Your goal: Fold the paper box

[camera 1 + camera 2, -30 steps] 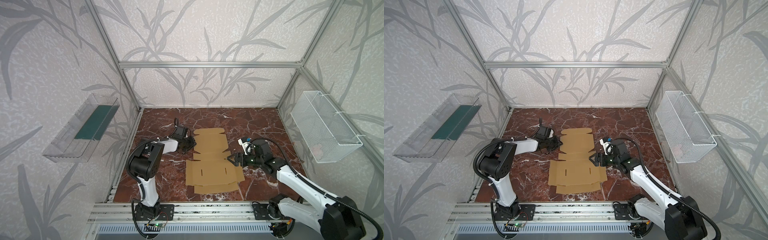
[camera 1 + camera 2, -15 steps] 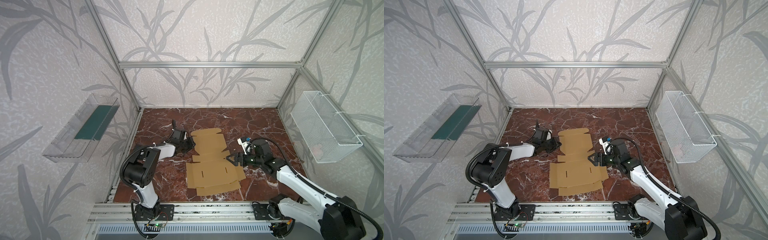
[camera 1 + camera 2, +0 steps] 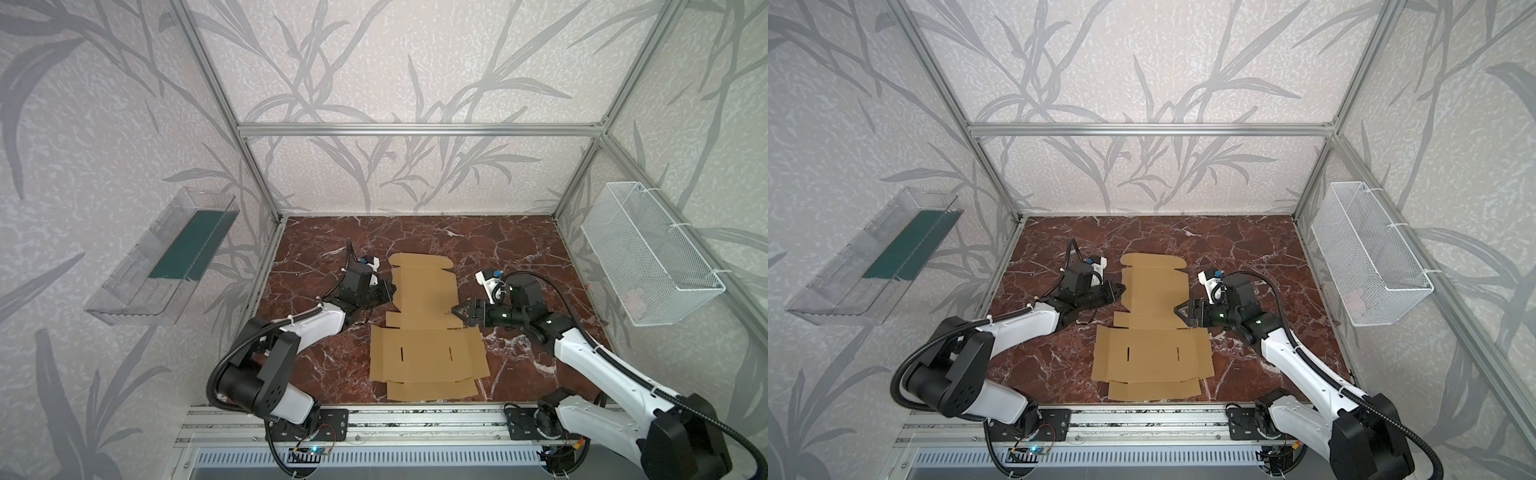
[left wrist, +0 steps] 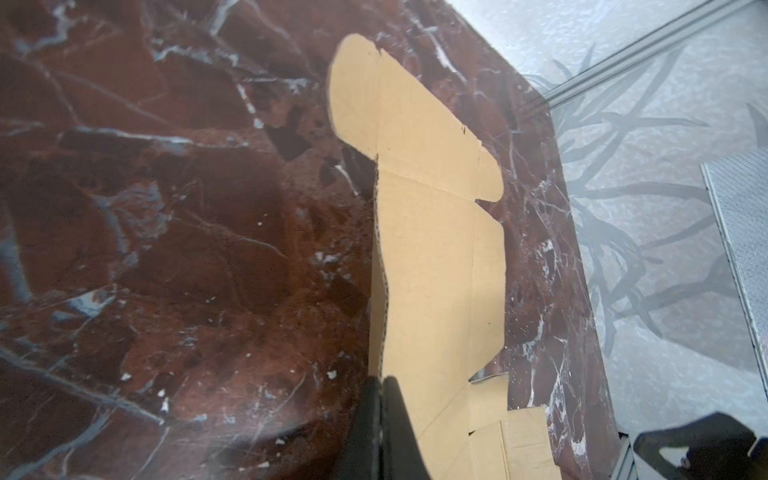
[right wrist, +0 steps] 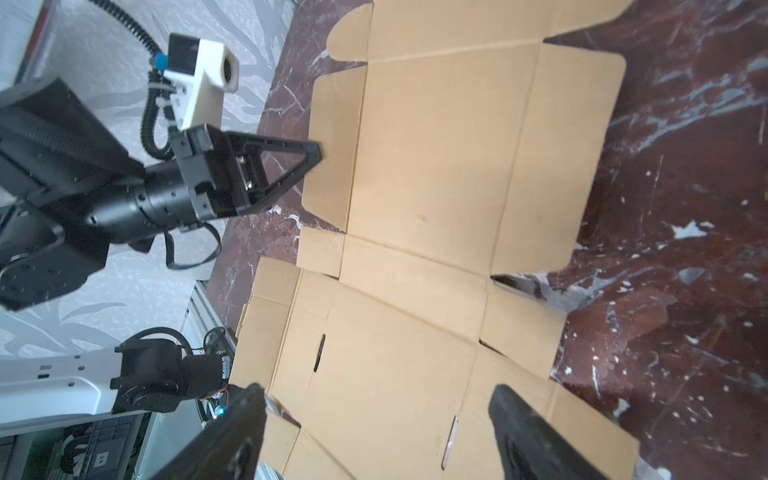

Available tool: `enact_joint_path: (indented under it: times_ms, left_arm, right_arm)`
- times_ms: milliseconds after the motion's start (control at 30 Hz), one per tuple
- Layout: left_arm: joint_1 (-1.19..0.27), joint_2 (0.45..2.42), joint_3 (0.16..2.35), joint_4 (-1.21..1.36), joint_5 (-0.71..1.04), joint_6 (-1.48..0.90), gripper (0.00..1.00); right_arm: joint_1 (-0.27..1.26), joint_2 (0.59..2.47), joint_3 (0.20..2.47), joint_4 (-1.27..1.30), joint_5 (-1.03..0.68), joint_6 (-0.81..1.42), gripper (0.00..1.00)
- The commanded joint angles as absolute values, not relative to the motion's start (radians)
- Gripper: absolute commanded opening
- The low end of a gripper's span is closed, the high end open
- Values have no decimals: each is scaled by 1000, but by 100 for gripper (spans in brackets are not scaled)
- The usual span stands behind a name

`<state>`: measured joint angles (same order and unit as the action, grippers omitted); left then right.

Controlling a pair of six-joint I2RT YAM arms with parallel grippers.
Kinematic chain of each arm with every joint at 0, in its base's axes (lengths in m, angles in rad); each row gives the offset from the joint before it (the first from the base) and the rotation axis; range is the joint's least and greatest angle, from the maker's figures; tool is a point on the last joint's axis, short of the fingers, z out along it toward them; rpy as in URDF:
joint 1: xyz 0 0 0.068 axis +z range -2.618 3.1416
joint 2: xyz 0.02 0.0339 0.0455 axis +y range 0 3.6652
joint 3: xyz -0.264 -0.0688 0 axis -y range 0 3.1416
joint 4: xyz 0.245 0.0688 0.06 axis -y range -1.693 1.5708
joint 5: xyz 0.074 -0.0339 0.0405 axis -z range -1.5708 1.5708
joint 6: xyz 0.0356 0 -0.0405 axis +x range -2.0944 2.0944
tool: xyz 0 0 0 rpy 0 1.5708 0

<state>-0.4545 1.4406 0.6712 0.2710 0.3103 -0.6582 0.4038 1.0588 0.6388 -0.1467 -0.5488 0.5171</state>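
Our left claw [image 4: 380, 384] is clenched on the edge of the box's [image 3: 424, 357] side flap. In the left wrist view the flap's cut edge runs straight ahead from its tips. To fold well here, we judge that we should swing the flap up about its crease rather than drag it. The sheet lies loose on the table [image 3: 519, 249], and a sideways pull would likely slide the whole thing.

The rest of the box lies flat, spreading from the left claw's tips across to the right claw [image 3: 458, 311]. That claw is released, jaws wide and holding nothing, with the box's middle panels just beneath and ahead of it. We think it should press down beside the crease to anchor the sheet.

We cannot see how deep the left claw's bite goes, because its tips cover the pinch. Each wrist view cuts off part of the box. The right claw's tips do not touch the cardboard.
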Motion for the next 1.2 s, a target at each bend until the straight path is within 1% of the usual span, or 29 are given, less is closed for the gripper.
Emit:
enact_joint_path:
  times_ms: [0,100,200,300,433,500,667,733,867,1033,1167]
  left_arm:
    - [-500,1325,596,304,178,-529,0]
    - [-537,1234,500,399,91,-489,0]
    - [-560,1164,380,577,55,-465,0]
    - [-587,1120,303,691,23,-426,0]
    - [-646,1092,229,799,-29,-352,0]
    - [-681,1102,191,898,-52,-303,0]
    - [-739,1145,109,1137,-122,-207,0]
    - [-761,1151,94,1178,-158,-166,0]
    - [-807,1163,91,1206,-224,-90,0]
    - [-854,1238,77,1366,-329,1,0]
    - [-896,1307,98,1413,-345,59,0]
  right_arm:
    - [402,1051,706,-173,-521,543,84]
    - [401,1046,734,-173,-494,544,84]
    - [400,1063,757,-176,-474,522,84]
    - [396,1091,766,-132,-509,535,84]
    - [397,1132,797,-96,-537,618,82]
    - [411,1138,808,-79,-527,689,81]
    - [452,1118,799,-67,-400,871,81]
    - [451,1097,786,-56,-368,954,81]
    - [491,1037,798,-101,-279,1021,82]
    - [578,965,824,-168,-103,1078,87]
    - [609,985,855,-172,-90,1144,88]
